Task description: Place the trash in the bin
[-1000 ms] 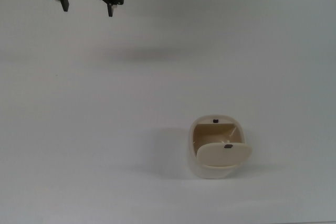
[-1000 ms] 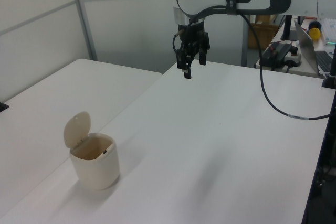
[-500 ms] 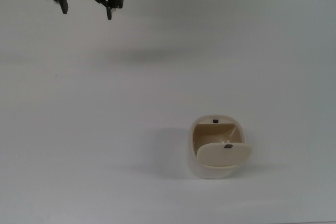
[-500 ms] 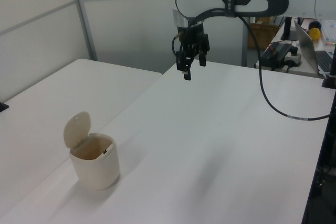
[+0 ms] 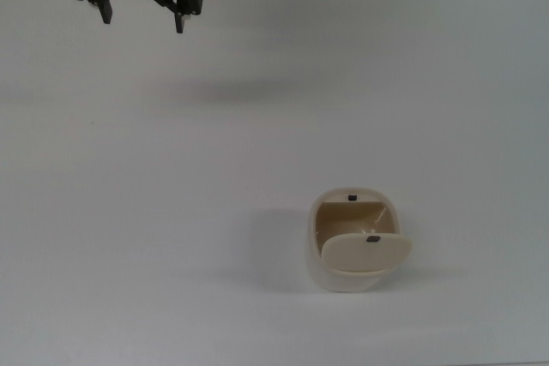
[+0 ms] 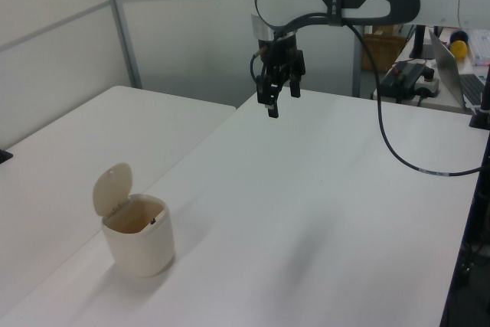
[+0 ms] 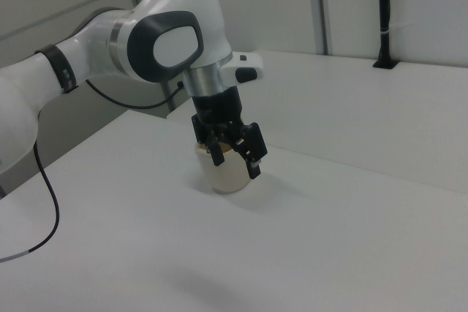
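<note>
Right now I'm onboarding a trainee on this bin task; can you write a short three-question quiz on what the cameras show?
1. True or false: the bin has its lid open.
2. Where is the gripper in the top view? A) directly over the bin B) near the top view's upper left, far from the bin C) inside the bin
3. Fill in: between its fingers the gripper holds ____.

Key: 1 true. 2 B. 3 nothing; the gripper is open and empty, and no trash shows on the table.
</note>
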### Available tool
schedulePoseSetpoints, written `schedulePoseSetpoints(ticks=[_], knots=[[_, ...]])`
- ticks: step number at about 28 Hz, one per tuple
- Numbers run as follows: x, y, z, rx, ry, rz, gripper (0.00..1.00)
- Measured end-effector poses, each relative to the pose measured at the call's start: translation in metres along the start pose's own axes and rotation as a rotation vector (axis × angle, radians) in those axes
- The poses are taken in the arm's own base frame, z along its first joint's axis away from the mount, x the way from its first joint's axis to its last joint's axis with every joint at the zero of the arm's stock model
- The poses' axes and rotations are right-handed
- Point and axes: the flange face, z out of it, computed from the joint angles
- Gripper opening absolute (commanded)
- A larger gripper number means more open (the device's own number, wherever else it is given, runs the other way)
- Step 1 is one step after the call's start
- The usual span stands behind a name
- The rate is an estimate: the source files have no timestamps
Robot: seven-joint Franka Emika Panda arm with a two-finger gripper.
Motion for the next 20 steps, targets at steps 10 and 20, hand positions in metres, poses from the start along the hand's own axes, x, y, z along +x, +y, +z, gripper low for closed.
schedulePoseSetpoints(ticks=[10,20], knots=[[0.0015,-0.0015,0.0031,0.0,-0.005,-0.002,1.0],[-0.0018,0.0027,-0.0041,0.0,0.007,0.005,1.0]])
